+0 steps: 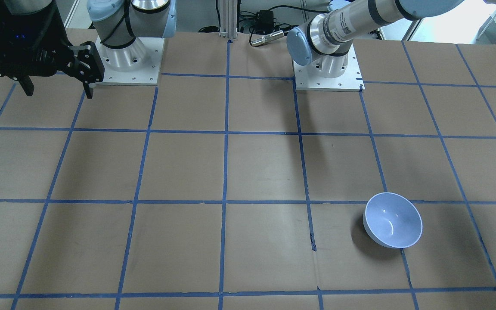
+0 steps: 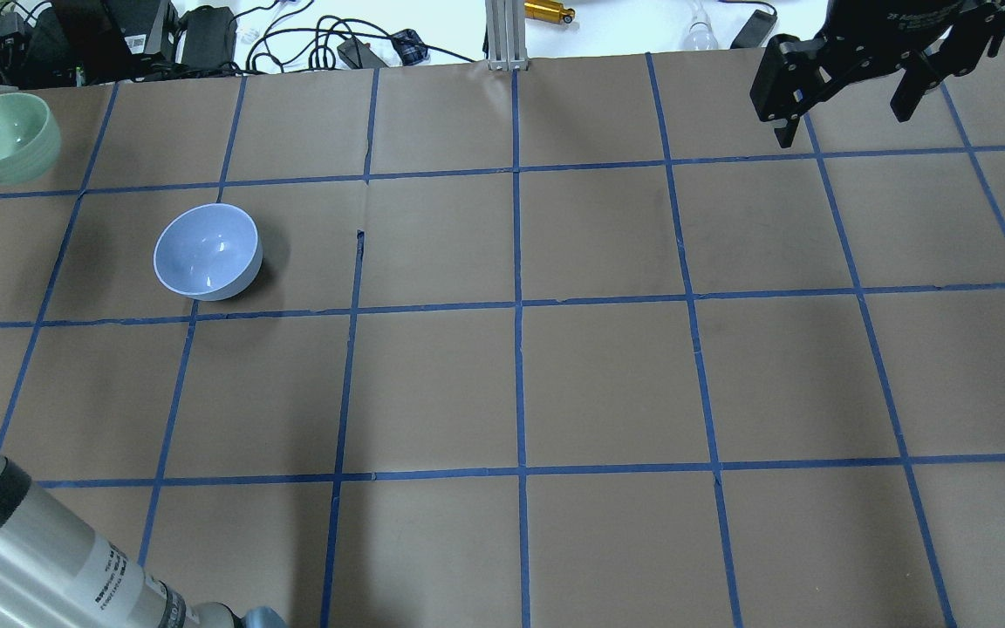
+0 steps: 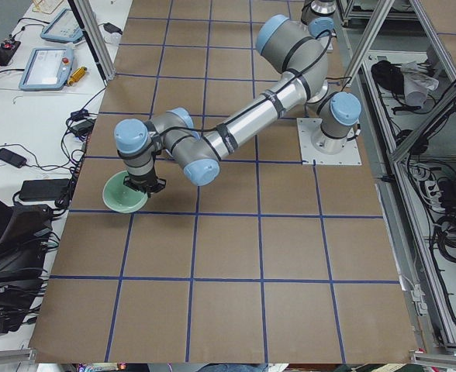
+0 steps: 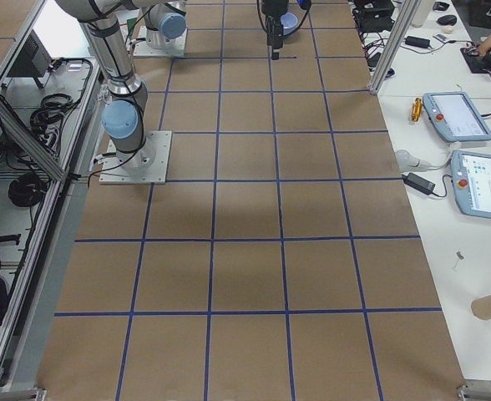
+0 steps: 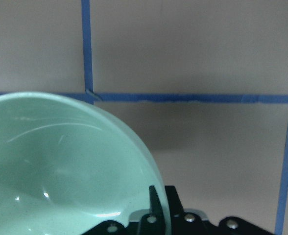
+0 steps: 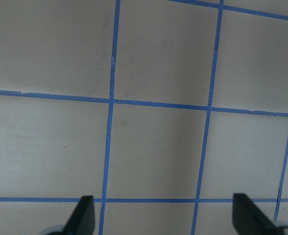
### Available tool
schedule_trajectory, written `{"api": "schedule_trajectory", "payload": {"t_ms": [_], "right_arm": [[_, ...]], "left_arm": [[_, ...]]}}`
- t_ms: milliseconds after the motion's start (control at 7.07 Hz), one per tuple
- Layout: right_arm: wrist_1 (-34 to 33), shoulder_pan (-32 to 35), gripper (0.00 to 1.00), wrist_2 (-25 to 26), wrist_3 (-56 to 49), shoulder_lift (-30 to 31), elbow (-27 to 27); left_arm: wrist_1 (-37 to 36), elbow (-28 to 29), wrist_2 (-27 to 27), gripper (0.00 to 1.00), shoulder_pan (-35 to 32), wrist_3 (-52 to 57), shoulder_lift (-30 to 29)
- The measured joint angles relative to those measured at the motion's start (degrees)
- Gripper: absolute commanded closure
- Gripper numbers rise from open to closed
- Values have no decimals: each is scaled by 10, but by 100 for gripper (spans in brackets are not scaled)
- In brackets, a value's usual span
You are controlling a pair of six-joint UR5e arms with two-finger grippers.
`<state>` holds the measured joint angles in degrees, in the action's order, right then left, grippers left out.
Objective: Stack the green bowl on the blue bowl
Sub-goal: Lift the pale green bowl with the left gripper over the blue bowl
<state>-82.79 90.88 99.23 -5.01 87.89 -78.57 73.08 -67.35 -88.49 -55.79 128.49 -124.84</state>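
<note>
Gripping the green bowl (image 2: 16, 139) by its rim, the left gripper (image 5: 161, 205) holds it upright at the table's (image 2: 607, 375) far left, seemingly raised for carrying. The blue bowl (image 2: 206, 251) sits nearby, mouth up, ready to receive it. The right gripper (image 2: 845, 118) hangs wide, well apart.

Bright, even ceiling light, soft shadows. Glossy pale blue-lavender bowl (image 1: 392, 220) has small white glints inside and a dark shadow spilling toward the middle of the brown paper-covered table (image 1: 265, 172). Left wrist view is fairly clear, with the glossy mint-green bowl (image 5: 60, 161) reasonably sharp. Right wrist view is washed pale.
</note>
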Motion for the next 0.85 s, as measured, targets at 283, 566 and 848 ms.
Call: {"api": "schedule_trajectory", "payload": {"t_ms": [283,566,848], "right_arm": [[0,0,0,0,0,0,0],[0,0,0,0,0,0,0],[0,0,0,0,0,0,0]], "left_arm": [[0,-101,0,100,-52,-20,86],[-4,-212,-1,100,-81,-73,175],[-23,-313,0,100,-103,-127,247]]}}
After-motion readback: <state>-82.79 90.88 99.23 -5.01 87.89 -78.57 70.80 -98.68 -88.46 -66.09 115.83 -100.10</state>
